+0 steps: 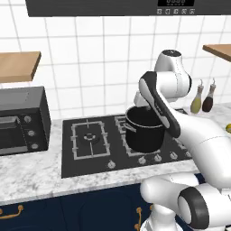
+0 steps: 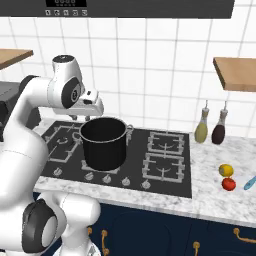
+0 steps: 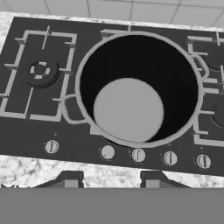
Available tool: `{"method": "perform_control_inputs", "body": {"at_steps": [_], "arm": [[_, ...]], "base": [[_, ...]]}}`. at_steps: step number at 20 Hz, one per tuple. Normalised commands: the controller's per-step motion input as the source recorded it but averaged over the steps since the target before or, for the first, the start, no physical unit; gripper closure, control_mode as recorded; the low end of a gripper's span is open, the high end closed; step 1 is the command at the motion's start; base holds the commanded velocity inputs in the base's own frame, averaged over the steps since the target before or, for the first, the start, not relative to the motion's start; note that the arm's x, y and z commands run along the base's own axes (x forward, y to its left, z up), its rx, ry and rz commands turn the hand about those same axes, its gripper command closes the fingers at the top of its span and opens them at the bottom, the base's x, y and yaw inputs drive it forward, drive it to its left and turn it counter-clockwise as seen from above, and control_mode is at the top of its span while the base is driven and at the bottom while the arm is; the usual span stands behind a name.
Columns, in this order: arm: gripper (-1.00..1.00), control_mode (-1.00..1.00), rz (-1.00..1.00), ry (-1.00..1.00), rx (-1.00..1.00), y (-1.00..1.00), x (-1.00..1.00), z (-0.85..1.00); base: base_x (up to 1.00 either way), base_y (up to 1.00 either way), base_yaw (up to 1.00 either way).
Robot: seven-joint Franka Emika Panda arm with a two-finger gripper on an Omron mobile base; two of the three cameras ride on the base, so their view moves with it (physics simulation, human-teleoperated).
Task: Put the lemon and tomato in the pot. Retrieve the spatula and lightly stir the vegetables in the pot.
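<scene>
The black pot (image 2: 104, 142) stands on a front burner of the cooktop (image 2: 165, 165); its grey floor (image 3: 128, 109) is bare, with nothing inside. My gripper (image 3: 110, 180) hovers above the pot's left side and looks down into it. It is open, its fingertips (image 3: 70, 179) wide apart with nothing between them. In the right base view the hand (image 2: 92, 106) hangs just over the pot's far-left rim. On the marble counter to the right lie the yellow lemon (image 2: 225, 170), the red tomato (image 2: 228, 184) right in front of it, and the light-blue spatula (image 2: 249, 182) at the frame edge.
A yellow-green bottle (image 2: 201, 131) and a dark bottle (image 2: 218, 132) stand against the wall behind the fruit. A black toaster oven (image 1: 20, 119) sits left of the cooktop. Wooden shelves (image 2: 235, 72) hang on both sides, and a hood (image 2: 140, 7) runs overhead.
</scene>
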Motion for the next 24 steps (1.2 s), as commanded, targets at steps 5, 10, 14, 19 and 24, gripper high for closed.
{"method": "perform_control_inputs", "body": {"at_steps": [5,10,14,19,24], "arm": [[-1.00,1.00,0.00,0.00,0.00,0.00,0.00,0.00],[-1.00,1.00,0.00,0.00,0.00,0.00,0.00,0.00],[-1.00,1.00,0.00,0.00,0.00,0.00,0.00,0.00],[-1.00,1.00,0.00,0.00,0.00,0.00,0.00,0.00],[-1.00,1.00,0.00,0.00,0.00,0.00,0.00,0.00]], "base": [[0.00,-0.16,0.00],[-0.01,-0.93,0.00],[0.00,-0.90,0.00],[0.08,-0.54,-0.01],[0.59,-0.03,-0.14]]}}
